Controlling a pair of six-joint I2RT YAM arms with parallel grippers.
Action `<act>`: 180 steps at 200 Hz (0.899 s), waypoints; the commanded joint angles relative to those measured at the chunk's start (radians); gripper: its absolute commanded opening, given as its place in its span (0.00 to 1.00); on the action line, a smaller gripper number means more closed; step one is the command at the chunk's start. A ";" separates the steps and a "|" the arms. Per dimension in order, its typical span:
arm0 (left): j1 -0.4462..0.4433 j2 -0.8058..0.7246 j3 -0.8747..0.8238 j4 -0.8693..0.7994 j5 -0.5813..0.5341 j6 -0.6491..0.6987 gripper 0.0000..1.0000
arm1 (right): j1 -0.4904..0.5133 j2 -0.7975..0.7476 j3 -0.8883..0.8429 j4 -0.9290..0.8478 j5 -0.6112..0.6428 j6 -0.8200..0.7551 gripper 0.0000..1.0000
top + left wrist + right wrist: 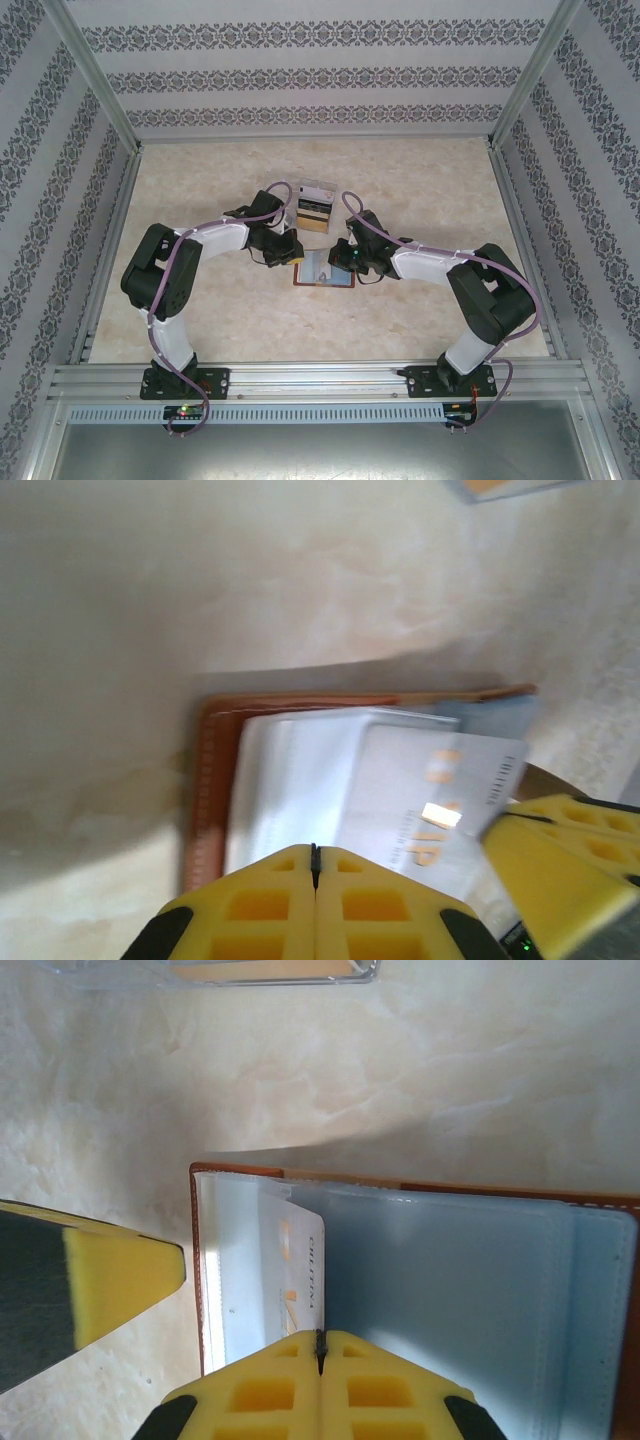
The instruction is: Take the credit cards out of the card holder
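Note:
The brown card holder [323, 271] lies open on the marble table between both arms, its clear sleeves facing up. In the left wrist view a white card with orange print [440, 790] sits askew, partly out of a sleeve of the holder [205, 780]. My left gripper [315, 852] is shut, its tips over the sleeve at the card's near edge. My right gripper [320, 1338] is shut at the seam between the card [295, 1270] and a bluish sleeve page of the holder [450, 1290]. Whether either pinches anything I cannot tell.
A clear plastic case of cards [313, 205] lies on the table just behind the holder, its edge showing at the top of the wrist views [260, 970]. The two grippers [290, 250] [345, 258] stand close together. Patterned walls and aluminium posts ring the table.

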 commanded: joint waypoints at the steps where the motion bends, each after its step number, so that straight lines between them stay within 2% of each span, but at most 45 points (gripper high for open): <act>1: -0.017 -0.021 0.011 0.058 0.047 -0.009 0.06 | -0.010 0.015 0.002 0.027 -0.018 -0.007 0.04; 46: -0.040 0.072 0.023 0.052 0.054 -0.018 0.03 | -0.011 0.023 0.005 0.052 -0.038 0.011 0.07; 86: -0.042 0.100 0.022 0.012 0.016 0.000 0.00 | -0.005 0.050 0.008 0.154 -0.139 0.060 0.17; 124: -0.042 0.100 0.017 -0.014 -0.013 0.015 0.00 | 0.006 0.076 0.037 0.126 -0.126 0.064 0.19; 141: -0.041 0.098 0.019 -0.022 -0.018 0.020 0.00 | 0.008 0.090 0.047 0.097 -0.116 0.065 0.18; 160: -0.040 0.086 0.025 -0.036 -0.028 0.023 0.00 | 0.007 0.084 0.048 0.062 -0.090 0.052 0.10; 180: -0.037 0.059 0.039 -0.063 -0.040 0.032 0.07 | 0.006 0.032 0.068 -0.060 -0.013 -0.019 0.03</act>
